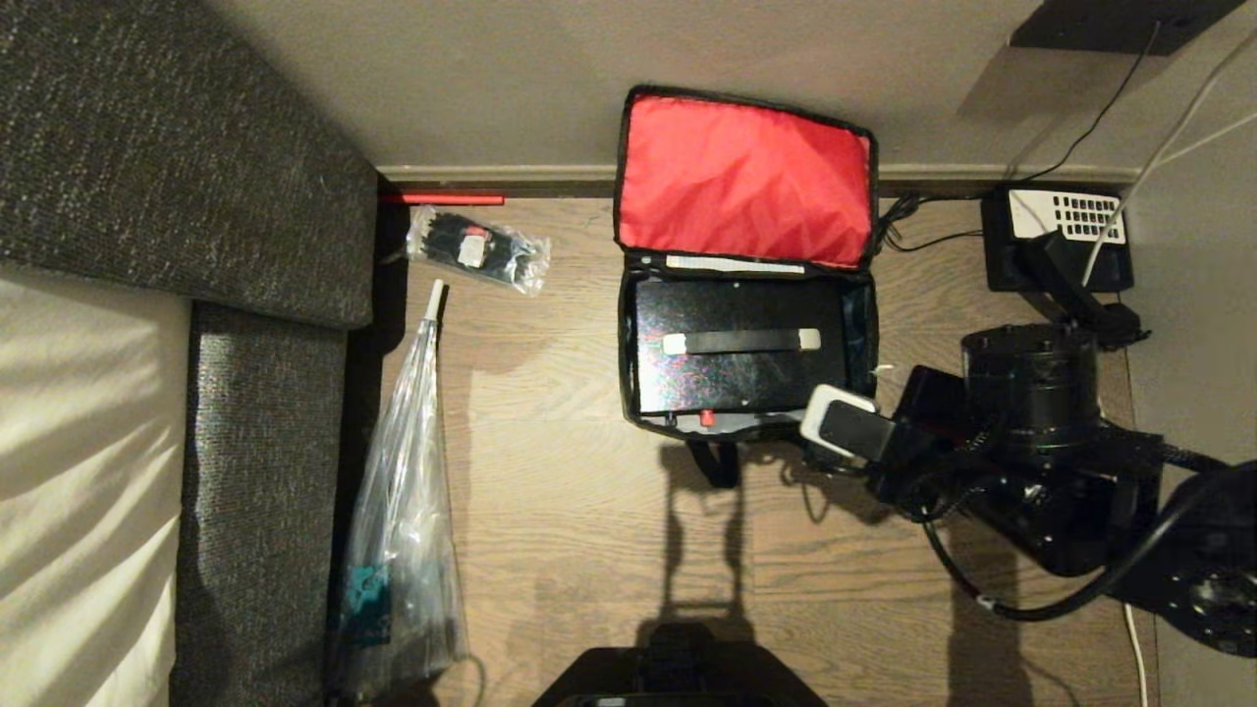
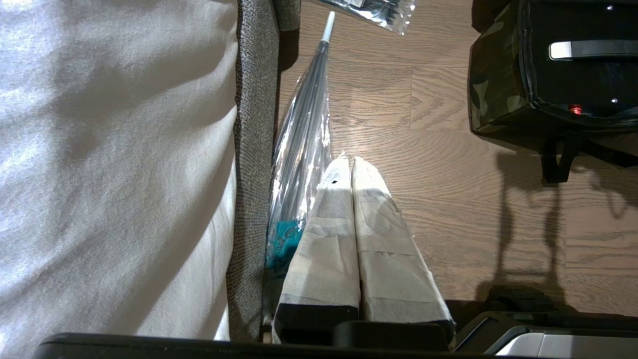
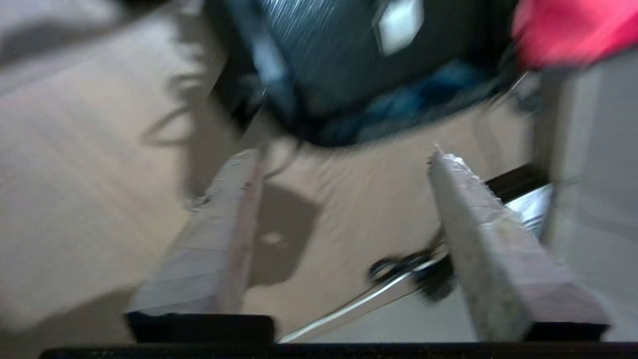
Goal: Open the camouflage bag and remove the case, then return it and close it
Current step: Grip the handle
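The right gripper [image 3: 344, 199] is seen with jaws spread and empty, lower right of the camouflage bag [image 1: 746, 255]. The left gripper [image 2: 349, 164] is pressed shut. The case [image 1: 737, 358] could be fumbled if its handle strip [image 1: 741, 341] is missed.

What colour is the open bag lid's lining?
Red; the camouflage bag lid lining shows best in the head view.

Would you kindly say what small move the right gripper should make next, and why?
Probably reach to the handle of the case: the bag lies open, the case sits inside, and the right gripper hangs open and empty beside it.
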Motion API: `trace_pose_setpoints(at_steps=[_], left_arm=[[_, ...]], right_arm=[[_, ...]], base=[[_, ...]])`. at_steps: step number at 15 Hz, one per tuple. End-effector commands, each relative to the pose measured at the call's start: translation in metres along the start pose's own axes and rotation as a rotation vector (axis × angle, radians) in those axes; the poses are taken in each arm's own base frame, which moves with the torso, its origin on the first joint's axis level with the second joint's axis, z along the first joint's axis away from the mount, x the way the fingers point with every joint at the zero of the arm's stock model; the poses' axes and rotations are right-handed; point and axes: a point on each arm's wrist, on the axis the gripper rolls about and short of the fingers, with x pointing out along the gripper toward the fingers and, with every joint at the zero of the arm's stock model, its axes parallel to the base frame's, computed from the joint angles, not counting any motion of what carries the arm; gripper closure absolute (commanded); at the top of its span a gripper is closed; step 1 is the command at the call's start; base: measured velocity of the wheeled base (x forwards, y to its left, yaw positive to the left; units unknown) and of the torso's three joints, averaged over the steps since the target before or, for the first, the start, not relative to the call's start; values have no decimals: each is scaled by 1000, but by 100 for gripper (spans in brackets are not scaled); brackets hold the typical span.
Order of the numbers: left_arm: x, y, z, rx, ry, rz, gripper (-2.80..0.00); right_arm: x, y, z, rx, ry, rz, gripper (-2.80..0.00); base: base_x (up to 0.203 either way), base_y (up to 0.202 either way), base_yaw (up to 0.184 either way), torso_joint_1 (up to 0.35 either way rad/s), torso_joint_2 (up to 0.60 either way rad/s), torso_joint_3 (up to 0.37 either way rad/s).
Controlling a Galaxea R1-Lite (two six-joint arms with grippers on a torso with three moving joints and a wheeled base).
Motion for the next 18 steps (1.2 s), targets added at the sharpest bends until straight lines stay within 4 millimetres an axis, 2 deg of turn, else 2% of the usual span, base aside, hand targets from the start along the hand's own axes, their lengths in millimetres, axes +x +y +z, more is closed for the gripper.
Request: trace_pose_setpoints(at_steps=[1,4,7,10,14,18], left_arm=[[2,0,-11,-1,39,0,0],[2,0,-11,-1,41,0,0],[2,0,-11,-1,39,0,0],[2,0,-11,-1,39,1,0],[2,0,-11,-1,40,0,0],[2,0,-11,-1,41,1,0]], right_arm=[[20,19,14,-45,-23,-44,-280],[32,20,27,-123,-69,-187,-280],[46,31,34,-114,-68,-305,-280],[59,49,35,-134,-39,-304,-280],[64,45,43,-149,-42,-367,-280],[83,64,47,-147,-50,-385,-280]], base=[[0,0,0,0,0,0],[0,0,0,0,0,0],[0,0,0,0,0,0],[0,0,0,0,0,0],[0,0,0,0,0,0],[0,0,0,0,0,0]])
